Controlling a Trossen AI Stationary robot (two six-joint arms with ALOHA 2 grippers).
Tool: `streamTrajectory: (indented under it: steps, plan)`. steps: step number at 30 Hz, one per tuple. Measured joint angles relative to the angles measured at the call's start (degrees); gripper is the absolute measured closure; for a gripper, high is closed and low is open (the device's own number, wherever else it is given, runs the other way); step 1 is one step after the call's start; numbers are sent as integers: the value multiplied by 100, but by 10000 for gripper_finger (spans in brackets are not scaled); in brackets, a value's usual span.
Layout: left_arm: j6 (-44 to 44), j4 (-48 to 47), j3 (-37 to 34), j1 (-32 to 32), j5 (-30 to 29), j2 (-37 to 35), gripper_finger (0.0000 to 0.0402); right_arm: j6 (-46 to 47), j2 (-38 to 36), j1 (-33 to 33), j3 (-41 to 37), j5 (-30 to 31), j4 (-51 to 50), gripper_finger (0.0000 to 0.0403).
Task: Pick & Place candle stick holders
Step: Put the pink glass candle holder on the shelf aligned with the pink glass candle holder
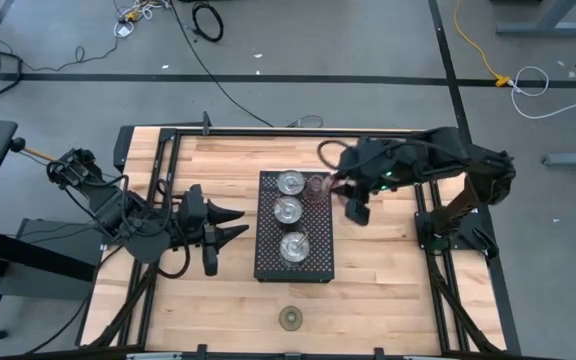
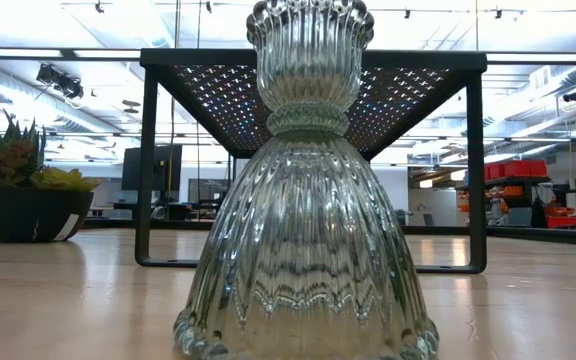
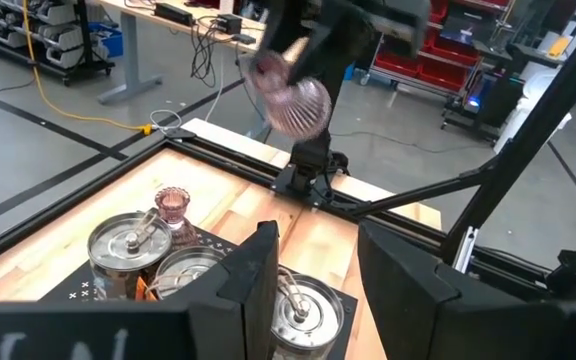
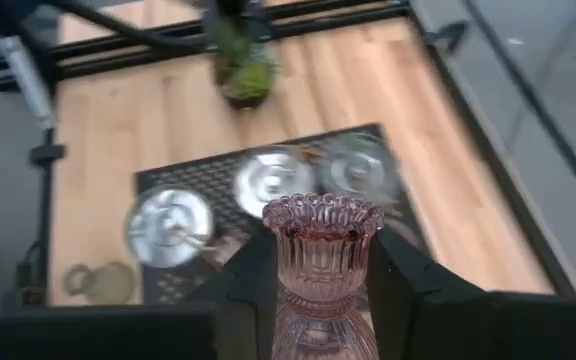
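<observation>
Left gripper (image 1: 230, 222) idle beside the black perforated rectangular tray (image 1: 268, 262), fingers part open, empty. On the tray: three shiny silver metal cups (image 1: 288, 210). Right gripper (image 1: 340, 187) clamped on a pink ribbed glass candle holder (image 4: 322, 255), carried above the tray's right edge. Advice: lower it upright onto bare mesh, clear of the cups.

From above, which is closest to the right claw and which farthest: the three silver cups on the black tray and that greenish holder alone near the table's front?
From the right gripper:
1. Silver cup at the tray's far end, beside the gripper.
2. Middle silver cup.
3. Silver cup at the tray's near end.
4. Olive-green holder, alone on the wood.
</observation>
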Motion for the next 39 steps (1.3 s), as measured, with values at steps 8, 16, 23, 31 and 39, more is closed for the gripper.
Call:
streamTrajectory:
  steps: [8, 16, 23, 31, 39]
  plan:
    - [85, 6, 0, 0, 2, 0, 260, 423, -940, -4, -896, 426, -122, 301]
    - [89, 13, -4, 2, -14, 0, 260, 956, -2761, -6, -3849, 304, 2025, 301]
    - [86, 91, -4, 2, -147, 0, 260, 1214, -3749, -10, -6428, -29, 4937, 301]
    - [136, 316, -4, 5, -168, 0, 260, 843, -3710, 39, -7875, -68, 7471, 301]
    - [153, 329, -4, 15, -169, 0, 260, 690, -3682, 40, -9013, 316, 9338, 301]
